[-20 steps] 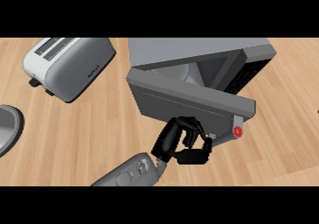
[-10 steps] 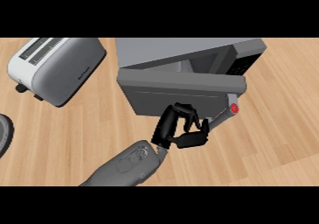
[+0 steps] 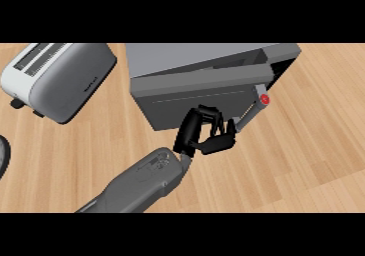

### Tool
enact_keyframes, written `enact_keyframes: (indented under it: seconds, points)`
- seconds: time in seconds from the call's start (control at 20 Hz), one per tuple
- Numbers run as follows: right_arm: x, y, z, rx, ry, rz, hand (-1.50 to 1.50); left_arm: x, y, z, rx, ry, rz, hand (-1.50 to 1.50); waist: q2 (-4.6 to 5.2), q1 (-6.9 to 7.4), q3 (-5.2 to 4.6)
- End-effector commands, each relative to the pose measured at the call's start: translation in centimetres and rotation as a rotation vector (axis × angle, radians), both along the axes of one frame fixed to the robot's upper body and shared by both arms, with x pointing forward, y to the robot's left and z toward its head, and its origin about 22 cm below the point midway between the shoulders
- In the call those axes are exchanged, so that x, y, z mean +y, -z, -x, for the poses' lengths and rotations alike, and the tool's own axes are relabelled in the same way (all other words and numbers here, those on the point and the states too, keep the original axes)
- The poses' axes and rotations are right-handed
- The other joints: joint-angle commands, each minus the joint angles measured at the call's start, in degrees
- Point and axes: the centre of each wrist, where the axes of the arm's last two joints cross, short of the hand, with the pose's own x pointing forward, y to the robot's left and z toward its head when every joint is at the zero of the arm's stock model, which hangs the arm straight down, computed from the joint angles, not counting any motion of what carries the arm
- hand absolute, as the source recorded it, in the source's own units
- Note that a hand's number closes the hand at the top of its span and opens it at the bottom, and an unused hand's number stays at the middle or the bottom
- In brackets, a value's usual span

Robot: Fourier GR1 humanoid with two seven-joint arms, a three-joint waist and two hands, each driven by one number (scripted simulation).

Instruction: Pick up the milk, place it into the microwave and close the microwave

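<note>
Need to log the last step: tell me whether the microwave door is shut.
Not fully shut. The microwave door stands slightly ajar, with a dark gap at its right end, and the hand presses against its front.

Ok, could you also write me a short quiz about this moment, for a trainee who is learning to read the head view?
1. True or false: a milk carton stands on the counter beside the toaster.
2. Which thing is the hand nearest to?
A. the toaster
B. the microwave door
C. the dark round thing at the left edge
3. Fill in: the red button sits at the ___ end of the microwave door, as seen in the view.

Key: 1 false, no milk shows anywhere; 2 B; 3 right.
</note>
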Motion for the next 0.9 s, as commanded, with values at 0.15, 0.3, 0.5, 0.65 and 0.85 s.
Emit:
enact_keyframes:
  seconds: [0.15,0.3,0.5,0.65,0.85]
  points:
    - [-0.7,-1.0,-0.7,-0.008,0.005,-0.017,-1.5,-0.3,-3.3,-3.2,-0.106,-0.04,0.088,1.5,0.32,0.21,0.09]
    - [-1.1,-1.8,-0.9,-0.018,0.009,-0.011,-1.5,-0.2,-3.4,-3.6,-0.101,-0.048,0.092,1.5,0.37,-0.16,0.1]
    - [-1.8,-2.5,-1.0,-0.021,0.016,0.002,-1.5,0.0,-3.2,-4.1,-0.104,-0.052,0.099,1.5,0.64,-0.72,0.12]
    - [-2.1,-3.3,-1.4,-0.031,0.019,0.014,-1.5,-0.2,-3.5,-4.3,-0.111,-0.046,0.105,1.5,0.8,-0.64,0.17]
    - [-2.8,-3.7,-1.5,-0.021,0.038,0.021,-1.5,-0.3,-3.8,-4.6,-0.117,-0.053,0.116,1.5,0.72,-0.94,0.25]
